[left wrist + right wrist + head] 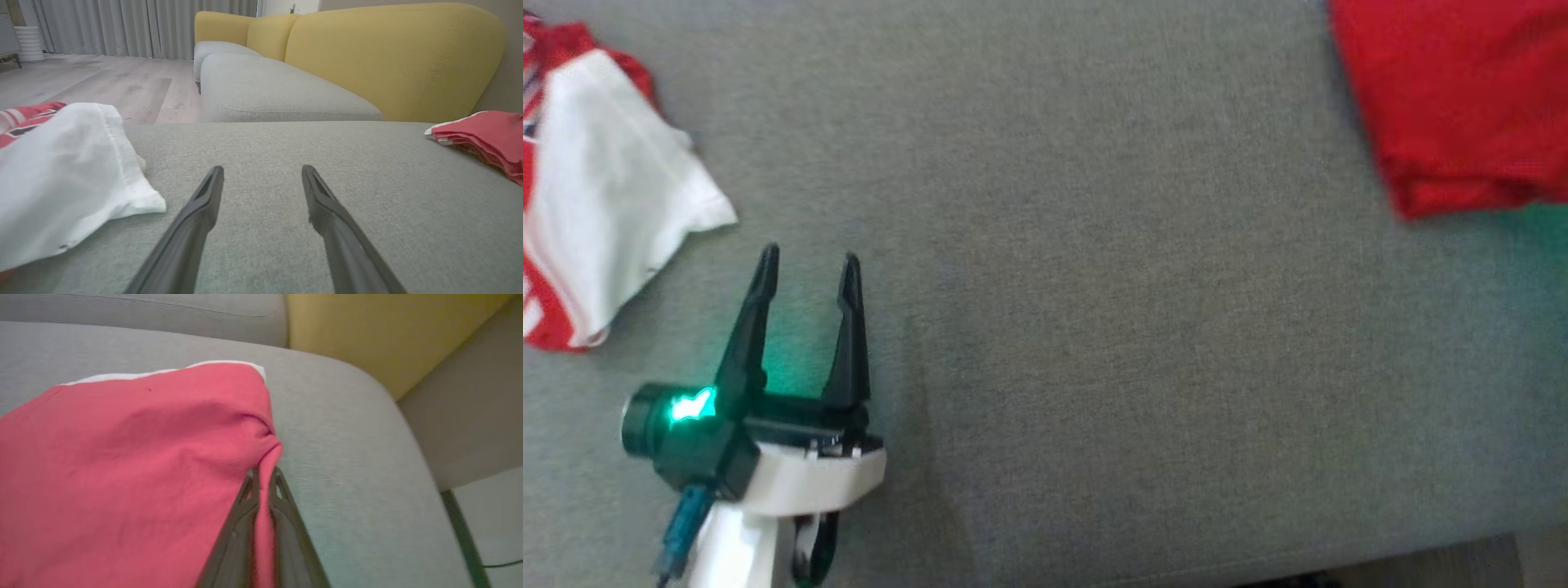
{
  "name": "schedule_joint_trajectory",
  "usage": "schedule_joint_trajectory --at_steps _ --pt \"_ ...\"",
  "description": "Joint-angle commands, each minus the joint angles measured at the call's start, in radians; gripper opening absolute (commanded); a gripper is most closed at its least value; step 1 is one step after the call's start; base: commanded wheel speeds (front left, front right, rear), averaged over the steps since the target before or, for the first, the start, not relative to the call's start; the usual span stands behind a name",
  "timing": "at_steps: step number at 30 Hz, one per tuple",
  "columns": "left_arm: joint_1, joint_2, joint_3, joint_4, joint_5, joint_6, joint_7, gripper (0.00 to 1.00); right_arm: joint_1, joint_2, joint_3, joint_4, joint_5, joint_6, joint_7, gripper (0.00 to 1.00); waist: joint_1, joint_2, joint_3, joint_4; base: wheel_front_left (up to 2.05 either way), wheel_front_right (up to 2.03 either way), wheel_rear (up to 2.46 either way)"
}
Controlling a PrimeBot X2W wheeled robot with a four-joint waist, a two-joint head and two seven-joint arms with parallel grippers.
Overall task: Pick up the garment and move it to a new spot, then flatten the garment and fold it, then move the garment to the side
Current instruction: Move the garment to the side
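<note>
Head view: left hand [810,255] released, fingers spread, nothing between them, over the front left part of the sofa seat [1094,327]. Red garment [1462,98] lies folded at the far right of the seat, cut off by the frame's top and right edges. White-and-red garment [613,188] is crumpled at the seat's left edge, near the left hand's fingertips, not touching. Green glow on the grey fabric by the left hand, and a green tint just below the red garment

Left wrist view: left hand [262,169] sits low over the seat, fingers apart, bare grey fabric between them. White-and-red garment [61,175] lies left of the fingers, white hem nearest. Red garment [486,134] on the right shows stacked folded edges, well apart from this hand. Behind: yellow backrest [388,57], second grey seat [265,90], wood floor [102,81], grey curtains [122,24]

Right wrist view: right hand [264,473] clenched on the red garment [143,457], fingers almost together with a pinch of red fabric between them at the garment's right edge; cloth puckers at the tips. Thin white edge [163,371] runs along the garment's far side. Garment rests on the seat near its rounded corner, yellow backrest beyond. Cannot tell if the pinched edge is off the seat
</note>
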Motion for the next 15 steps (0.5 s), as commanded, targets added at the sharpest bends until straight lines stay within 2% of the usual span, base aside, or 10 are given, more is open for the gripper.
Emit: schedule_joint_trajectory --at_steps 1,4,15 --pt "-0.022 0.005 0.032 -0.038 0.009 -0.006 -0.005 1.0 0.005 -0.055 -0.034 -0.053 -0.027 0.007 0.006 0.0 -0.0001 0.0 0.052 -0.023 0.0 0.0 0.0" --pt "-0.047 0.007 0.032 -0.041 0.01 -0.013 -0.005 1.0 0.019 -0.081 -0.11 -0.108 -0.09 0.007 0.024 0.0 -0.0001 0.0 0.087 -0.025 0.0 0.0 0.0" --pt "-0.099 0.006 0.018 -0.031 0.0 -0.025 -0.005 1.0 0.13 -0.09 -0.323 -0.336 -0.283 0.007 0.145 0.0 -0.0001 0.0 0.15 -0.008 0.0 0.0 0.0"
